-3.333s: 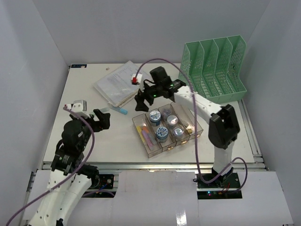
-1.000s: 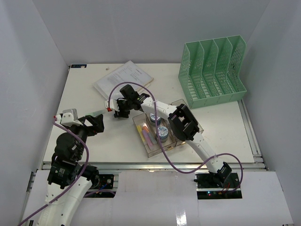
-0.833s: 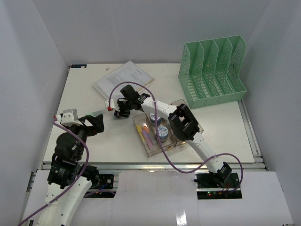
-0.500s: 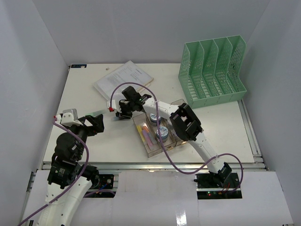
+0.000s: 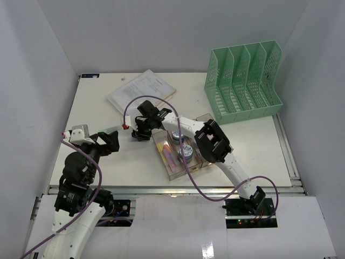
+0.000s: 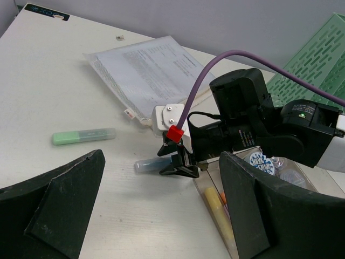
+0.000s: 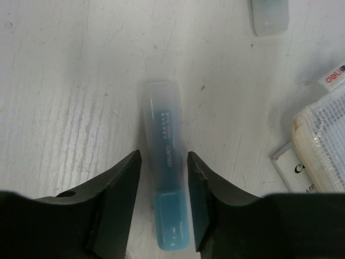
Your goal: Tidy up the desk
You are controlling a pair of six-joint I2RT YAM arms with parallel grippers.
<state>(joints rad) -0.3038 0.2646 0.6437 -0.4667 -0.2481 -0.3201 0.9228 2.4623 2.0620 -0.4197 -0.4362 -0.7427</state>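
My right gripper (image 7: pixel 164 159) is down on the desk (image 7: pixel 64 81) with a finger on each side of the blue highlighter (image 7: pixel 160 124). The pen lies flat and runs straight away from my wrist, with its darker cap end nearest me. The pads are still closing on the barrel, so they're not pinching it yet, just bracketing it. It's sitting on the desk, not lifted.

Just past the pen's far end, off to the right, there's the tip of a green highlighter (image 6: pixel 83 136). Further right is the corner of a mesh document pouch (image 6: pixel 156 65). The clear tray (image 5: pixel 178 171) is close behind my wrist, and the green file rack (image 5: pixel 245 81) is well beyond that.

My left gripper (image 5: pixel 109 141) hangs off to the side with its jaws spread wide and nothing in them.

So I'd say this is the pick step for the blue pen. The next move needs a firm squeeze on the barrel and a clean lift, then probably a swing back to the tray's pen slot.
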